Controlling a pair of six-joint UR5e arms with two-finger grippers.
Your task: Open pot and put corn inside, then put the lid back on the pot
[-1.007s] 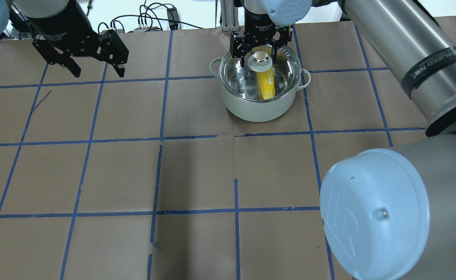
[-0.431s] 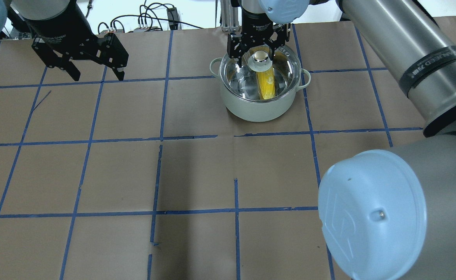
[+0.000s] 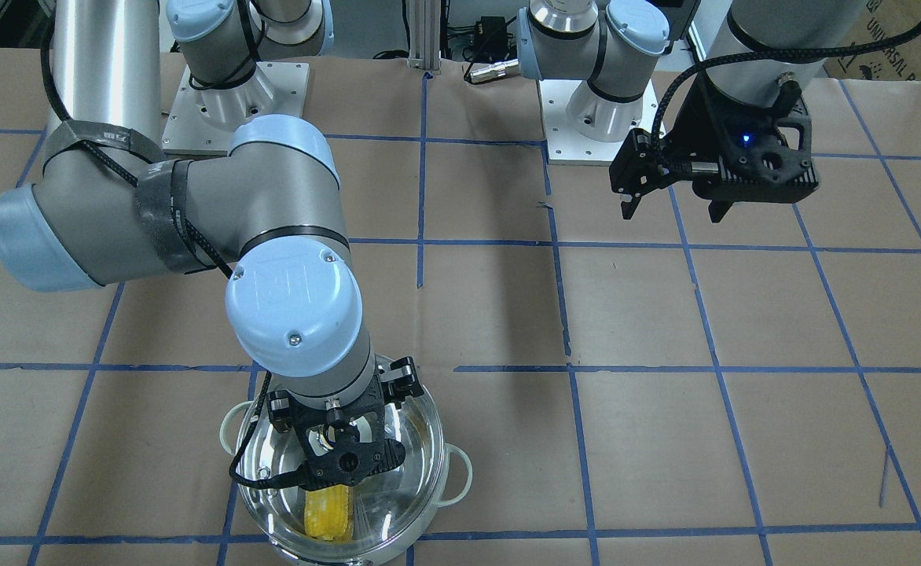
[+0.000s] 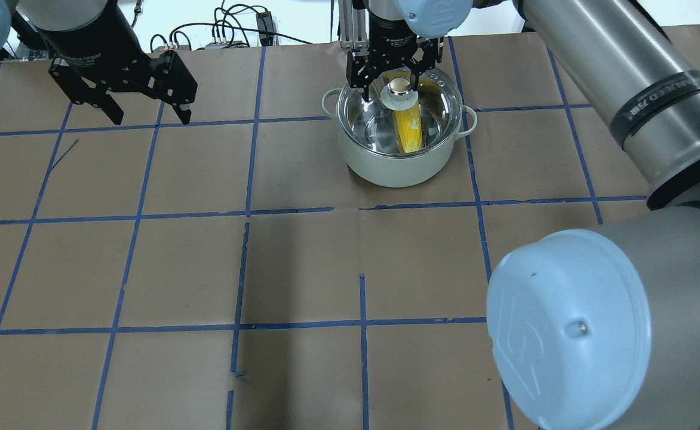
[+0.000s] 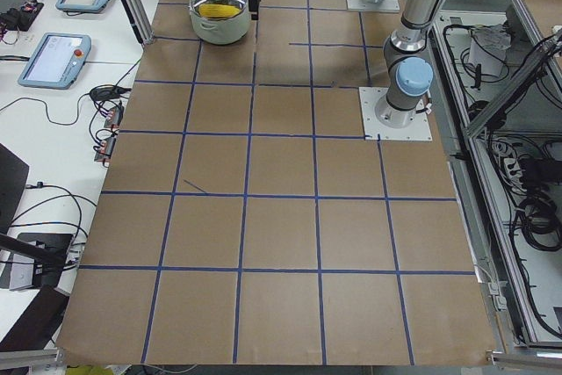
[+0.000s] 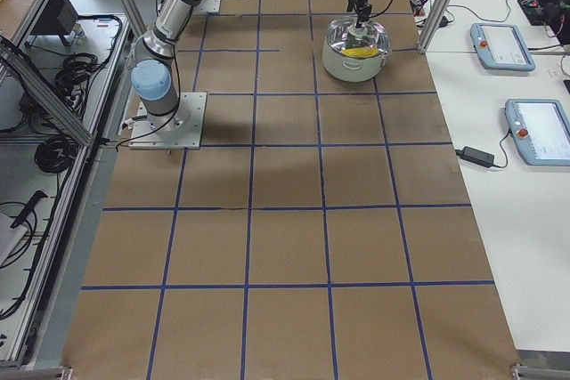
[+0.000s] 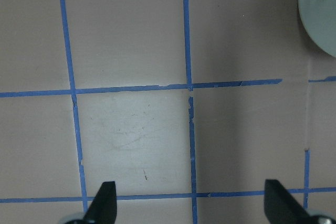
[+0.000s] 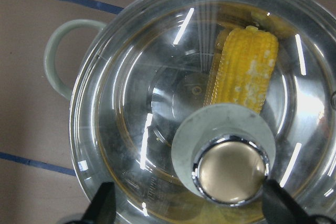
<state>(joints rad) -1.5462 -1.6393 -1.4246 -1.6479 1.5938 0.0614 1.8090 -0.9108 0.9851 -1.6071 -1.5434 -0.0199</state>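
Observation:
The pot (image 4: 395, 167) stands at the far side of the table, right of the middle. The glass lid (image 4: 436, 110) sits on it, and the metal knob (image 4: 401, 88) is free. The yellow corn (image 4: 408, 128) lies inside, seen through the glass. My right gripper (image 4: 393, 83) is open just above the knob, one finger on each side, touching nothing. The right wrist view shows the knob (image 8: 229, 169), the corn (image 8: 244, 72) and the lid (image 8: 136, 129) below the spread fingertips. My left gripper (image 4: 150, 116) is open and empty above the table's far left.
Brown paper with blue tape lines covers the table (image 4: 302, 269). The right arm's elbow (image 4: 571, 328) bulks over the near right. Cables (image 4: 230, 30) lie beyond the far edge. The left wrist view shows bare paper and the pot's edge (image 7: 320, 9).
My right gripper has held its height above the lid's knob, staying open. My left gripper has drifted slightly toward the near edge. The lid, pot and corn have not moved.

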